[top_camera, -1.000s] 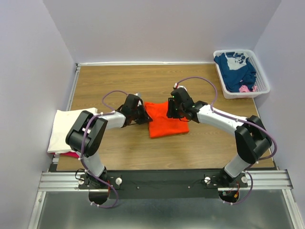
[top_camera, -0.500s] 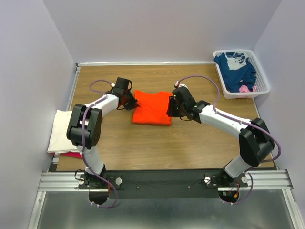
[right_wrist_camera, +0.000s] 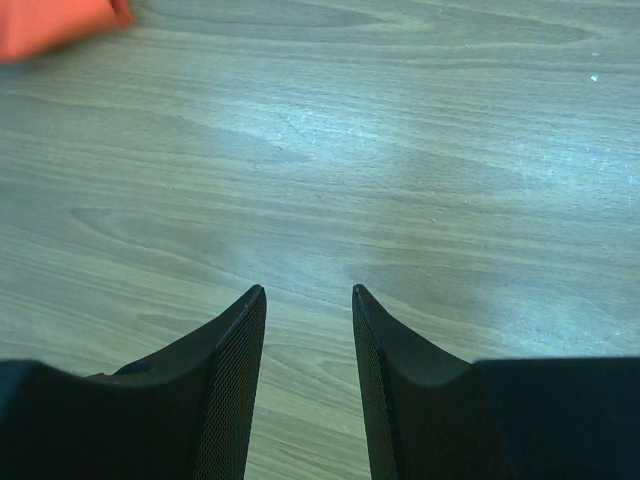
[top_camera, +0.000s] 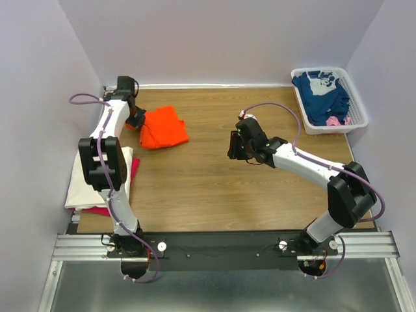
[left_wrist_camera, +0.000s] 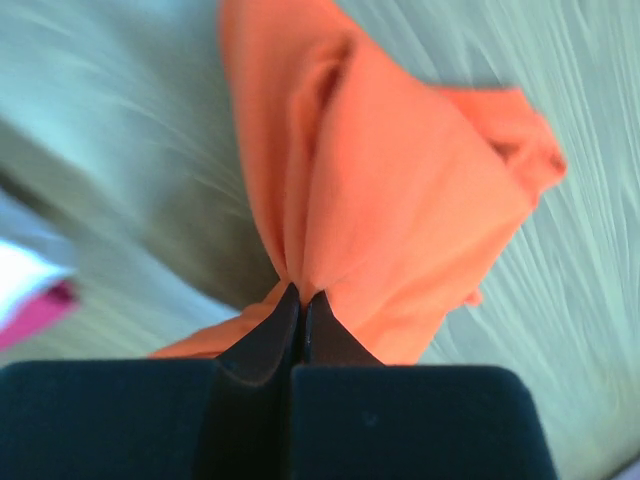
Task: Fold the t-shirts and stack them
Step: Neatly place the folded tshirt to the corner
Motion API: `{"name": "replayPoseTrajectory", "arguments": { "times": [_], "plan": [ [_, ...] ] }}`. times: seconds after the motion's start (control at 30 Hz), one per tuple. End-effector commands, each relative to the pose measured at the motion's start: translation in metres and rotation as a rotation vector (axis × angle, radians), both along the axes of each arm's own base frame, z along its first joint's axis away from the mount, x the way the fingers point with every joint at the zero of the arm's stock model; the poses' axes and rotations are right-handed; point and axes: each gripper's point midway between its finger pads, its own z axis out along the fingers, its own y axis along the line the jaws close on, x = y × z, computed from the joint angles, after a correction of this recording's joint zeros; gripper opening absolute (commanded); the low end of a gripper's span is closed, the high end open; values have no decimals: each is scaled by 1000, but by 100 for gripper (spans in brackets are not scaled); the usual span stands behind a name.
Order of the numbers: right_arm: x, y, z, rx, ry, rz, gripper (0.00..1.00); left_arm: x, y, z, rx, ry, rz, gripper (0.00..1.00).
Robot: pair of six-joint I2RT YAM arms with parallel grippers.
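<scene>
Left hand clamped on edge of orange t-shirt, cloth trailing just ahead of it. Right hand apart, empty. Hold pinch firm, carry low, lay square on cream-white t-shirt off to hand's side.

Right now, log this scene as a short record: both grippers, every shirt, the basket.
left gripper: shut, pinching an edge of the orange t-shirt
orange t-shirt: folded, at the far left of the table
right gripper: open, empty, over bare wood
cream-white t-shirt: folded, at the near left edge, on top of the magenta-pink t-shirt
basket: far right corner, holds the navy t-shirt, unfolded, and a bit of pink cloth
</scene>
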Motion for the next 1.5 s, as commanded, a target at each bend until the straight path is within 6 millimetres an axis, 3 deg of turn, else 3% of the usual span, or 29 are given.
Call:
{"name": "replayPoseTrajectory", "arguments": {
  "times": [0.0,0.4,0.67,1.13,1.47],
  "plan": [
    [2,5,20,28,-21,13,47,-36,51,-4,74,140,146,0],
    [2,10,20,42,-12,30,47,-50,115,56,110,-18,299,0],
    [2,12,23,50,-13,35,47,-57,144,96,181,-51,359,0],
    [3,15,26,61,-13,39,47,-79,158,150,238,-156,378,0],
    [3,14,29,69,-19,35,47,-89,167,165,280,-172,316,0]
  ]
}}
